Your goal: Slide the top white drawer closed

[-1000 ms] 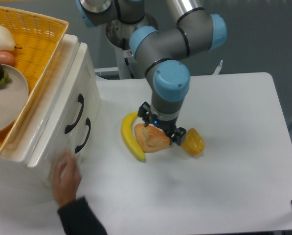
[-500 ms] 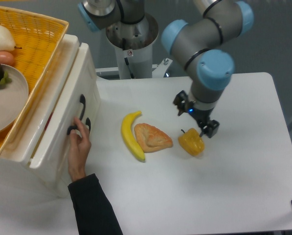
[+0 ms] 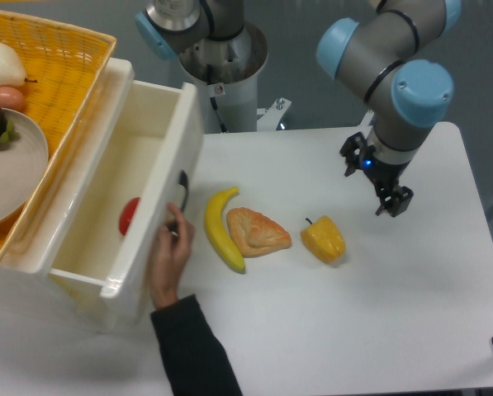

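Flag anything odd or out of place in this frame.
A person's hand grips the black handle of the top white drawer, which stands pulled open with a red object inside. The gripper hangs far off, above the table, beyond the yellow pepper.

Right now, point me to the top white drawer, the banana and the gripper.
top white drawer (image 3: 157, 216), fixed camera view, on its flat front panel
banana (image 3: 220, 231), fixed camera view, on the middle of its curved body
gripper (image 3: 392, 202), fixed camera view, between its fingers
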Robot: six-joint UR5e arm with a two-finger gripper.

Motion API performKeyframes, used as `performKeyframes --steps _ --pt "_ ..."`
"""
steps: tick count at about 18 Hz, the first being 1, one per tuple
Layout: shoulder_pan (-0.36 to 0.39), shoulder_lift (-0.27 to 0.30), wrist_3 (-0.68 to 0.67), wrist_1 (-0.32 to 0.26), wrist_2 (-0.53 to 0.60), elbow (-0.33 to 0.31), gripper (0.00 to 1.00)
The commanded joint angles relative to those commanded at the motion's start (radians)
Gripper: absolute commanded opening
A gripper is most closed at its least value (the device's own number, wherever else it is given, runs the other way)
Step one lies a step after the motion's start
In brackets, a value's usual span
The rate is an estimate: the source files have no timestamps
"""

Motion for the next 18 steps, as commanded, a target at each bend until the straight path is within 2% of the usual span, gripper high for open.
performKeyframes --steps 8,18 --pt "0.003 -0.023 0.031 0.008 -0.023 0.052 1.00" --pt "0.009 -0.028 0.032 0.011 -0.021 0.046 1.00"
